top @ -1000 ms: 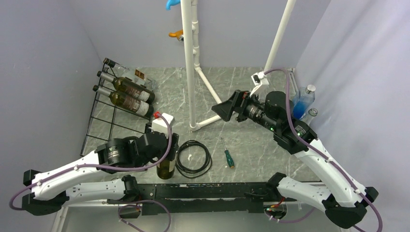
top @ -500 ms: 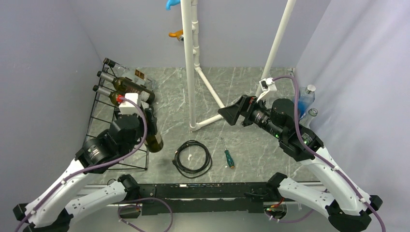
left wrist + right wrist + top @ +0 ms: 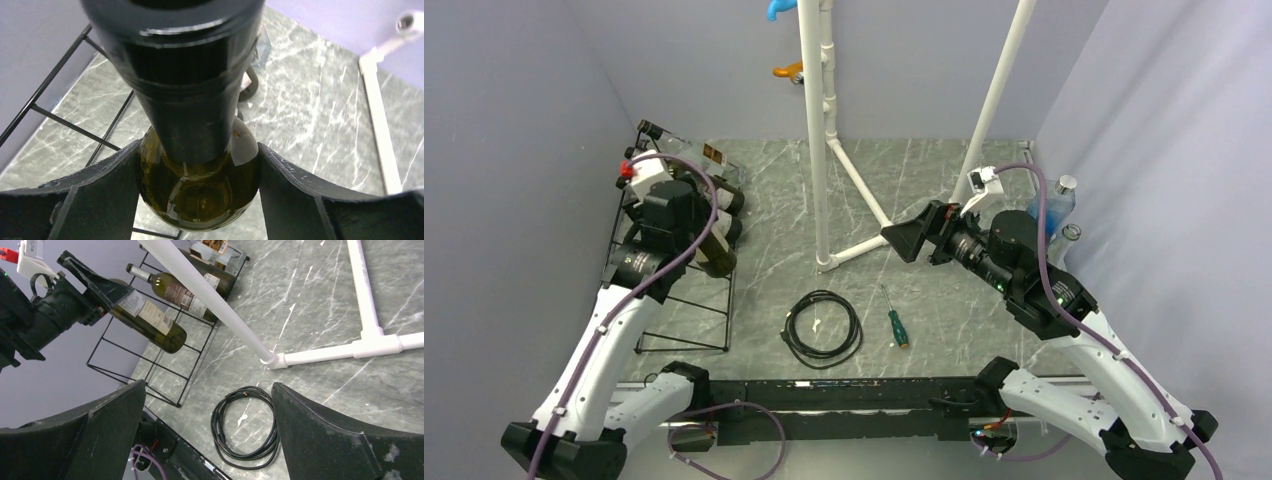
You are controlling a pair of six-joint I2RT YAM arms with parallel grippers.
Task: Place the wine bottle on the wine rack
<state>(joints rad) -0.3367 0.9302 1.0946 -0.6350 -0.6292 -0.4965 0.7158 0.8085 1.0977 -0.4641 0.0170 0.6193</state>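
Observation:
My left gripper (image 3: 696,232) is shut on the neck end of a dark green wine bottle (image 3: 716,256) and holds it tilted over the black wire wine rack (image 3: 664,300) at the left wall. In the left wrist view the bottle (image 3: 200,190) sits between both fingers (image 3: 100,195), with rack bars (image 3: 65,125) below. The right wrist view shows the held bottle (image 3: 150,317) slanting above the rack's (image 3: 150,367) lower tier; I cannot tell whether it touches the bars. My right gripper (image 3: 906,236) is open and empty above mid-table.
Three more bottles (image 3: 177,292) lie on the rack's upper tiers. A white pipe frame (image 3: 817,130) stands mid-table. A black cable coil (image 3: 824,328) and a green screwdriver (image 3: 896,326) lie in front. A blue-filled bottle (image 3: 1050,210) stands at the right wall.
My left arm has lifted the bottle from upright near the front edge, carried it back and left, and tilted it over the rack. My right arm has shifted slightly right.

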